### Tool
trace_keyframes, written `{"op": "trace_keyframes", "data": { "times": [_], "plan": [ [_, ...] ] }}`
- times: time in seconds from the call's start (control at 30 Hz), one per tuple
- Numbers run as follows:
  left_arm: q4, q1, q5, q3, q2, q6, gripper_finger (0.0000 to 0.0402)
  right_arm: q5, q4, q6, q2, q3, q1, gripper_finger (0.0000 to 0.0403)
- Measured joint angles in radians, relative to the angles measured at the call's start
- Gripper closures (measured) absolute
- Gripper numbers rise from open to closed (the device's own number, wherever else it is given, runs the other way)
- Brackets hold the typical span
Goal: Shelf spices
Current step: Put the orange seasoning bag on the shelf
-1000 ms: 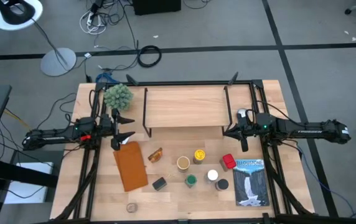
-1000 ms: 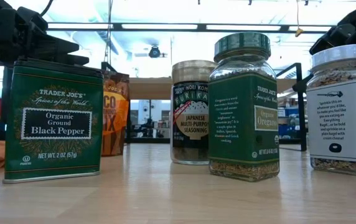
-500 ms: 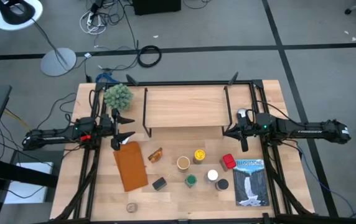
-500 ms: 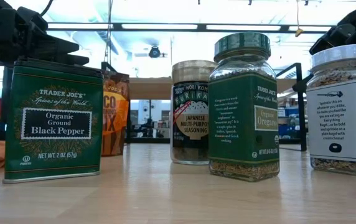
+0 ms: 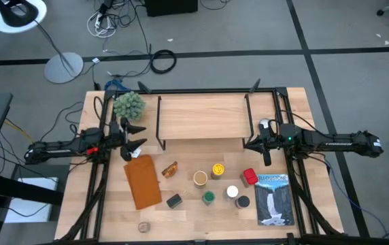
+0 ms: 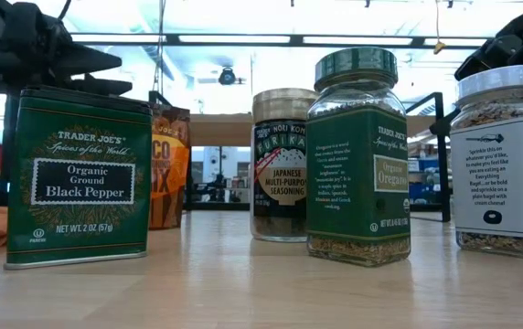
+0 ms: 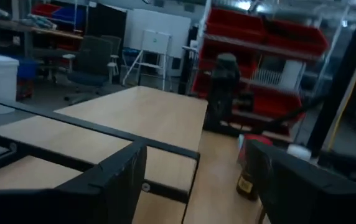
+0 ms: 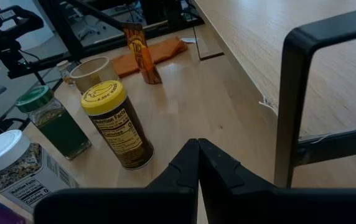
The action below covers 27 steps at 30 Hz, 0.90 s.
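Several spice jars and tins stand on the table's near half: a yellow-lidded jar (image 5: 217, 169) (image 8: 112, 124), a tan-lidded jar (image 5: 200, 178), a green-lidded oregano jar (image 5: 209, 197) (image 6: 357, 155), a white-lidded jar (image 5: 232, 192) (image 6: 508, 160), a red tin (image 5: 249, 177), a black pepper tin (image 5: 174, 201) (image 6: 79, 178) and an orange packet (image 5: 170, 169). The shelf (image 5: 201, 117) stands behind them on black wire legs. My left gripper (image 5: 136, 135) (image 7: 196, 162) hovers open at the shelf's left end. My right gripper (image 5: 249, 144) (image 8: 196, 149) hovers shut at its right end.
An orange-brown cloth (image 5: 142, 180) lies below the left gripper. A blue-and-white book (image 5: 275, 199) lies at the near right. A green plant (image 5: 128, 104) stands at the far left. A small jar (image 5: 143, 226) sits near the front edge. The shelf's black leg (image 8: 293, 93) stands close beside my right gripper.
My left gripper has shifted slightly toward the table's far edge and stayed open. The right arm and all the spices have kept still.
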Motion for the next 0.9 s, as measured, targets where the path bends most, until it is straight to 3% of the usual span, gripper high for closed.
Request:
{"op": "trace_keyframes", "data": {
  "times": [0.23,0.37,0.53,0.67,0.9],
  "plan": [
    [-0.005,-0.001,-0.012,0.068,0.000,0.028,0.0134,0.000,0.000,0.000,0.000,0.000,0.000,0.0392],
    [-0.109,-0.002,0.036,0.168,0.025,0.051,0.0157,0.000,0.000,0.000,0.000,0.000,0.000,0.0392],
    [-0.265,-0.029,0.090,0.295,0.120,0.025,0.0186,0.000,0.000,0.000,0.000,0.000,0.000,0.0392],
    [-0.298,-0.100,0.089,0.332,0.234,-0.024,0.0198,0.000,0.000,0.000,0.000,0.000,0.000,0.0392],
    [-0.313,-0.284,-0.069,0.414,0.466,-0.082,0.0199,0.000,0.000,0.000,0.000,0.000,0.000,0.0392]
  ]
}}
